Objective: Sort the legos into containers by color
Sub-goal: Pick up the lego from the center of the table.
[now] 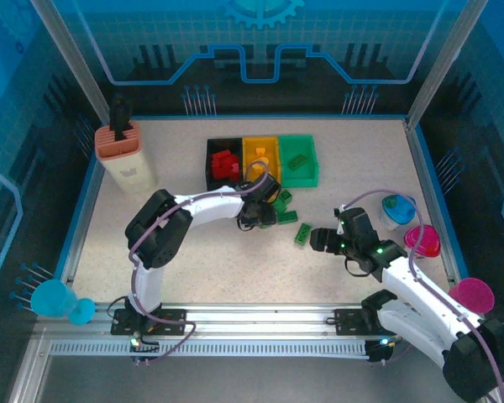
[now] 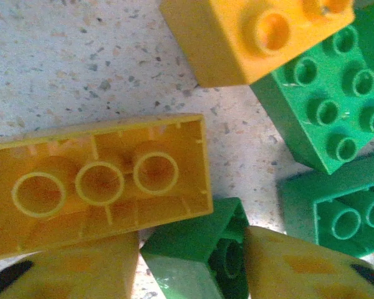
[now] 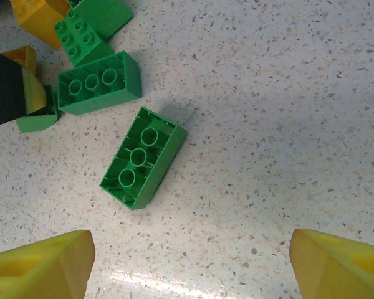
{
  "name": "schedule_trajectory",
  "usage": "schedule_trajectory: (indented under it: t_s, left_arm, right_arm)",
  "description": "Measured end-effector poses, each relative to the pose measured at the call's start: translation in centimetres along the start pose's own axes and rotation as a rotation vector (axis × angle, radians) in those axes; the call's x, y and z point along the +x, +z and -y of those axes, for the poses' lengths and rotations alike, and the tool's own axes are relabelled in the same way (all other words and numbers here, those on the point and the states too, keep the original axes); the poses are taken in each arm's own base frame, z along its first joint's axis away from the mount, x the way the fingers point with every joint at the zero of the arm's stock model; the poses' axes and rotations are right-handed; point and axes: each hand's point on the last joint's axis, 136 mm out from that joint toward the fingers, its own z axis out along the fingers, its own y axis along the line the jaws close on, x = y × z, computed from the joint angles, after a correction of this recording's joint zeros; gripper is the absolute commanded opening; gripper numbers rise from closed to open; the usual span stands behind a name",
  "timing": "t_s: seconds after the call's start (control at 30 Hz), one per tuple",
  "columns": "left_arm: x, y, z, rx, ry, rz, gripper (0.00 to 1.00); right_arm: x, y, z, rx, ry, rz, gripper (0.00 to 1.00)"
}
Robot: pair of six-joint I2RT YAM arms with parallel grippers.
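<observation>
Top view: the legos (image 1: 283, 206) cluster just in front of the green bin (image 1: 298, 159), with bare table (image 1: 193, 260) all round them. Left wrist: the left gripper (image 2: 193, 246) is closing on a small green brick (image 2: 181, 261). Right wrist: the right gripper (image 3: 190, 243) is spread wide, and a long green brick (image 3: 143, 157) lies ahead of it, towards the bin.

The bench (image 3: 280, 99) is a speckled, stone-like top, smooth, with a faint sheen where light streaks it. The legos (image 3: 143, 159) are hard moulded plastic, smooth and slightly glossy, one green brick (image 2: 187, 261) scuffed pale on a face. The fingers (image 3: 40, 268) of the right tool (image 3: 190, 265) look like matt yellow plastic, without shine; the containers (image 1: 314, 164) are plain coloured plastic.
</observation>
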Motion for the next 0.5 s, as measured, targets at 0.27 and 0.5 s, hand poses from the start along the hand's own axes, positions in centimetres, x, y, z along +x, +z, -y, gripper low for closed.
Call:
schedule_trajectory:
  t_s: [0.27,0.5]
  left_arm:
    - [0.1,-0.5,-0.3,0.004,0.007,0.000,0.31]
    - [-0.9,-4.8,1.0,0.078,0.009,0.056,0.31]
  right_arm:
    - [-0.1,0.0,-0.1,-0.003,0.000,0.005,0.82]
    - [-0.2,0.3,-0.2,-0.008,0.003,0.004,0.82]
